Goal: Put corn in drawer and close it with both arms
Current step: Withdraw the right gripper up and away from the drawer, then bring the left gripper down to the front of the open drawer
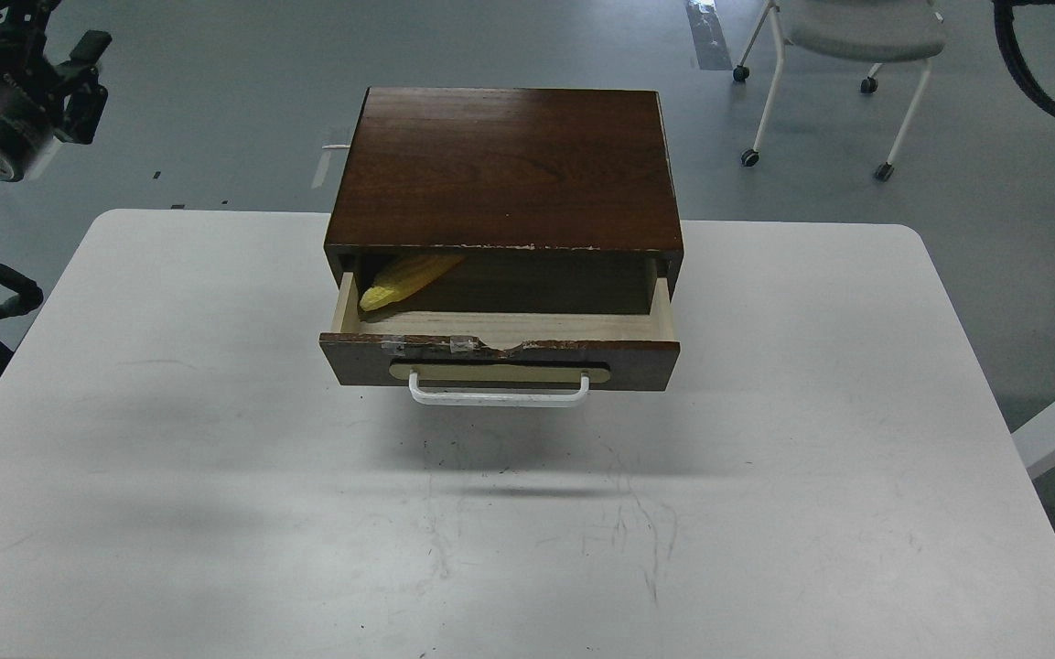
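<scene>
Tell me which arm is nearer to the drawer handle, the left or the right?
Left. The left gripper is raised at the upper left, far up and left of the white handle. On the right only a black cable shows at the top corner; no right gripper is visible.

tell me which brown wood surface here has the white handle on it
The drawer front, the pulled-out panel facing the camera with a chipped, taped top edge. The cabinet top behind it is plain brown wood with no handle.

A scuffed white surface (216,513) stands on a grey floor (216,91), with a white-legged wheeled chair (843,46) behind it to the right, well apart.
</scene>
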{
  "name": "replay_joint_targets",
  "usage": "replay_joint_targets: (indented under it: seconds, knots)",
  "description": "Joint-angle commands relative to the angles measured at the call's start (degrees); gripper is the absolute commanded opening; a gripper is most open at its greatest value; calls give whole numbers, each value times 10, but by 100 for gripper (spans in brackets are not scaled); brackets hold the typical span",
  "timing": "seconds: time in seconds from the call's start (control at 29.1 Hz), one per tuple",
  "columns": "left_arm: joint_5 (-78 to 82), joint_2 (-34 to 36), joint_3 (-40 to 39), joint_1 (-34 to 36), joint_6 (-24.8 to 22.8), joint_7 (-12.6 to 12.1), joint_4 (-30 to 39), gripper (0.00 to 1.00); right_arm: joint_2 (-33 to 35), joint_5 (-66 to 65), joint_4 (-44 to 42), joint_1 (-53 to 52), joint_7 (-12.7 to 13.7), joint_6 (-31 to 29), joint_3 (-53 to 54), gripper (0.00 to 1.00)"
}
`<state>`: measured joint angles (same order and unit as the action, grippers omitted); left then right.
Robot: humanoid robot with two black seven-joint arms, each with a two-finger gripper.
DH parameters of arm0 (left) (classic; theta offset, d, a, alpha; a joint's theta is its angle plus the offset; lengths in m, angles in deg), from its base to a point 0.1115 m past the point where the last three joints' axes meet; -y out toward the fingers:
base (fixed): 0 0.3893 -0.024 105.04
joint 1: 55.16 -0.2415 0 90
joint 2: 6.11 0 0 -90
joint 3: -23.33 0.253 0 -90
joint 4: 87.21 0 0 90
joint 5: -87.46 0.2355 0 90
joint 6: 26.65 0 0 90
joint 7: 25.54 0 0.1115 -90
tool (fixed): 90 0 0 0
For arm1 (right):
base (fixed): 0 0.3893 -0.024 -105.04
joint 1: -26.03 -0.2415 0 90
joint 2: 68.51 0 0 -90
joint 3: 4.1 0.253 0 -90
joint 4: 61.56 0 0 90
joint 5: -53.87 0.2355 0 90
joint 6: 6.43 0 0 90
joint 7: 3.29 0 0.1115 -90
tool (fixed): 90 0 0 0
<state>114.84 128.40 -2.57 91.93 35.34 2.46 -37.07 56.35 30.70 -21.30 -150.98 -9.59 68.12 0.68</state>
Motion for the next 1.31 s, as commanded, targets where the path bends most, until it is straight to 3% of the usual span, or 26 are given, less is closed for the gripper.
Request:
replay_joint_targets:
  seconds: [0.0, 0.17, 0.34, 0.41, 0.55, 0.62, 0.69, 0.83, 0.96, 1.27]
  knots:
    - [142, 31, -4, 20, 0, 0, 205, 3, 6, 35, -38, 84, 0, -5, 98, 100]
    - [307, 32, -4, 44, 0, 0, 342, 0, 6, 157, -66, 167, 1, -23, 180, 100]
    - [511, -10, -2, 48, 0, 0, 429, 0, 7, 311, -88, 232, -4, -24, 231, 100]
    - [591, -28, 4, 44, 0, 0, 448, 0, 4, 349, -100, 254, -18, -26, 264, 100]
    - [711, -67, 24, 37, 0, 0, 465, 0, -10, 415, -100, 322, -42, -34, 321, 100]
    - [780, -77, 69, 40, 0, 0, 476, 0, -50, 435, -100, 377, -81, -52, 362, 100]
    - [829, -94, 88, 42, 0, 0, 485, 0, -67, 435, -101, 401, -98, -64, 381, 100]
    - [976, -123, 108, 38, 0, 0, 483, 0, -72, 439, -101, 409, -98, -67, 390, 100]
    - [976, -119, 145, 39, 0, 0, 483, 0, -72, 439, -105, 409, -96, -67, 392, 100]
    - [976, -99, 145, 48, 0, 0, 448, 0, -65, 438, -106, 409, -93, -97, 396, 100]
